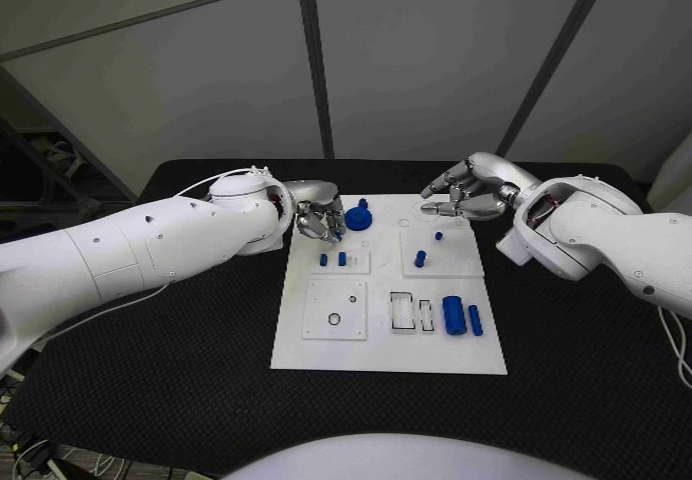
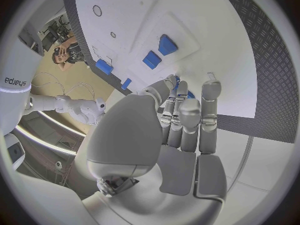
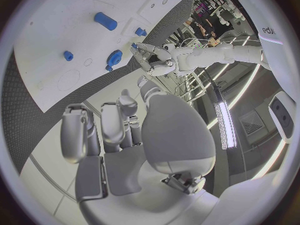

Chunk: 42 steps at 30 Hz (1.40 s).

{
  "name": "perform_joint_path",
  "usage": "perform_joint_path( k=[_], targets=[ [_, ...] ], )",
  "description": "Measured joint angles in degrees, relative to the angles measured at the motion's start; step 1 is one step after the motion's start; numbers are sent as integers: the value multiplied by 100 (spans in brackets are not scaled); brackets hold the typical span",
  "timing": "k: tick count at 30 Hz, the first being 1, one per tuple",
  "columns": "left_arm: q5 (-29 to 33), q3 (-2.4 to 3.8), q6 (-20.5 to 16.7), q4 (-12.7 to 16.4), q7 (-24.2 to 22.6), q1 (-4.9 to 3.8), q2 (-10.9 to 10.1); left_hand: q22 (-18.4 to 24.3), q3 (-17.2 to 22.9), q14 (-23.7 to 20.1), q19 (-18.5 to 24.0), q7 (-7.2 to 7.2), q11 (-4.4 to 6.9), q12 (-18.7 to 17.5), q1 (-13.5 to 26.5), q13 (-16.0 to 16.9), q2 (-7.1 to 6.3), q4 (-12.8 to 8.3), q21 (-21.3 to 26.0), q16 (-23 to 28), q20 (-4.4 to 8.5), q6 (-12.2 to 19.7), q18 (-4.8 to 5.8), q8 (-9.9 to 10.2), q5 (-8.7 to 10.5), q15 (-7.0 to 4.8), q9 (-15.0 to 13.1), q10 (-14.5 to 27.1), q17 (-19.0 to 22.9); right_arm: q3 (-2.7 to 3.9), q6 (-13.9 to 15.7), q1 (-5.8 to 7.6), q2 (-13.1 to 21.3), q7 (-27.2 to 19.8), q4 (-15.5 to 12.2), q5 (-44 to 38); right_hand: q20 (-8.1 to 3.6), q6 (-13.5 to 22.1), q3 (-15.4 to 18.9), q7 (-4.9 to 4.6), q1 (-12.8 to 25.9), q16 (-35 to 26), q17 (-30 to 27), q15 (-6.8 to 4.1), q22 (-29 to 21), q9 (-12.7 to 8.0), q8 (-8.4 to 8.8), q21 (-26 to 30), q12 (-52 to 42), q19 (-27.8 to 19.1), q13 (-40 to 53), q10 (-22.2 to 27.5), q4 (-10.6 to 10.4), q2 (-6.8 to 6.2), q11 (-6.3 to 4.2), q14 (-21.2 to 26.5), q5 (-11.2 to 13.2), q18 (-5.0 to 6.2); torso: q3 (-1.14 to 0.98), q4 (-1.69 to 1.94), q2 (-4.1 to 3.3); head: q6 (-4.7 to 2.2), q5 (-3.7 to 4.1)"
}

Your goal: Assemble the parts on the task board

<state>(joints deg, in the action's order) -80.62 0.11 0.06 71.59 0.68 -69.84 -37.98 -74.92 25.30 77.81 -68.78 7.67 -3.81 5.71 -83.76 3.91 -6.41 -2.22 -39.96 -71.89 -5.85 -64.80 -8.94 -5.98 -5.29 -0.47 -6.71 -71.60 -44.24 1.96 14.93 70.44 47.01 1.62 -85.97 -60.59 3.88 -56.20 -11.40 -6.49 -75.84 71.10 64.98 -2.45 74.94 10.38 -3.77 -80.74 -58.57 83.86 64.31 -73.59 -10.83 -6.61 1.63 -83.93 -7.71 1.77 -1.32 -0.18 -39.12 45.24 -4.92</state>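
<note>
The left silver hand [image 1: 316,220] holds a small blue part beside the round blue part [image 1: 358,216] on the flat white task board [image 1: 389,350]. The right silver hand [image 1: 464,198] holds nothing, fingers apart.

In the head view the left hand [image 1: 317,218], at the upper left of the task board [image 1: 389,350], is in plain view, but whether its fingers touch the round blue part [image 1: 358,216] beside them cannot be told. The right hand [image 1: 464,195] holds nothing at its fingertips. The small pegs [image 1: 333,260] are tiny but can be made out.
</note>
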Motion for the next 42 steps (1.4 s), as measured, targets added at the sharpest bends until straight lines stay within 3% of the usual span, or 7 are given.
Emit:
perform_joint_path(
  k=[20,27,33,42],
  targets=[
    [-16,3,128,-11,92,4,17,0,0,0,0,0,0,0,26,0,-26,0,11,0,0,1,1,0,50,0,7,0,22,0,0,0,0,0,6,0,0,0,0,0,0,0,0,0,-1,0,0,0,0,0,0,0,0,0,0,0,0,0,2,0,0,24,10],
    [-20,4,147,-17,100,4,33,0,0,0,0,38,-24,-50,134,-16,-134,0,76,32,0,49,1,73,77,0,53,25,82,0,0,0,-6,1,10,0,0,0,0,0,0,0,-1,0,-1,4,0,0,0,0,-1,-13,0,0,-12,0,0,0,2,3,1,27,5],
    [-24,-5,166,-41,103,12,49,0,25,-20,2,4,-61,-151,273,-25,-273,25,121,55,-2,413,2,233,136,18,192,149,160,0,0,0,-9,1,14,0,0,0,0,0,0,0,-1,0,-2,7,0,0,0,0,-1,-22,0,0,-22,0,0,0,1,3,1,30,4],
    [-28,-8,172,-49,111,15,54,0,22,-40,21,11,-65,-178,323,-25,-323,58,165,87,-21,462,1,233,142,38,231,230,241,0,0,0,-9,1,21,-1,0,0,0,0,0,0,-6,0,-2,7,0,0,0,0,-3,-21,0,0,-21,0,0,0,0,3,2,34,16]
  ],
)
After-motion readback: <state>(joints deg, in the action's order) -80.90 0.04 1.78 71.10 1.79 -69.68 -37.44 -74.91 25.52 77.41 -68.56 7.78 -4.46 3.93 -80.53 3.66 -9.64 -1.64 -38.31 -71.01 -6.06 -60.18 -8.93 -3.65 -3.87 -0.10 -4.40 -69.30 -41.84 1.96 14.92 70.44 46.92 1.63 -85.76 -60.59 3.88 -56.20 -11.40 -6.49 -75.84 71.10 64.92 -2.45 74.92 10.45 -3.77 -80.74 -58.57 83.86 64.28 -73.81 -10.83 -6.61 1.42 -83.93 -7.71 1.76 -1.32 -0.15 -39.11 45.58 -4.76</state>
